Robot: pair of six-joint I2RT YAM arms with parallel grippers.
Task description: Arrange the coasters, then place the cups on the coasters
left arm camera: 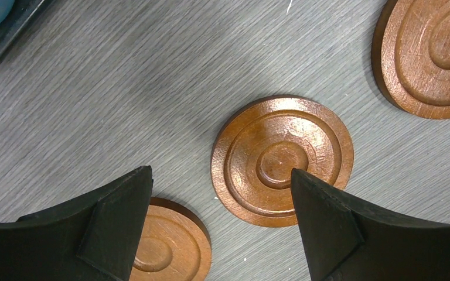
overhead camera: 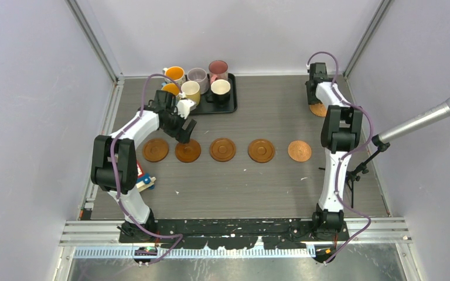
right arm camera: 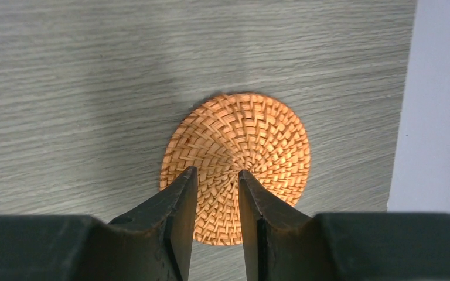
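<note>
The right claw point(right arm camera: 217, 171) hangs over the far edge of the woven coaster point(right arm camera: 240, 132) at the two o'clock corner of the table point(overhead camera: 269, 187). Its jaws are drawn to a narrow slit, and I cannot tell whether they hold anything; a disc lying so flat could slip free or get scraped along. The left claw point(left arm camera: 221, 171), wide open above the second coaster point(left arm camera: 281, 152) at nine o'clock, might knock it crooked if it dips, while the cups point(overhead camera: 199, 82) stand on the tray point(overhead camera: 229, 107) at eleven.
</note>
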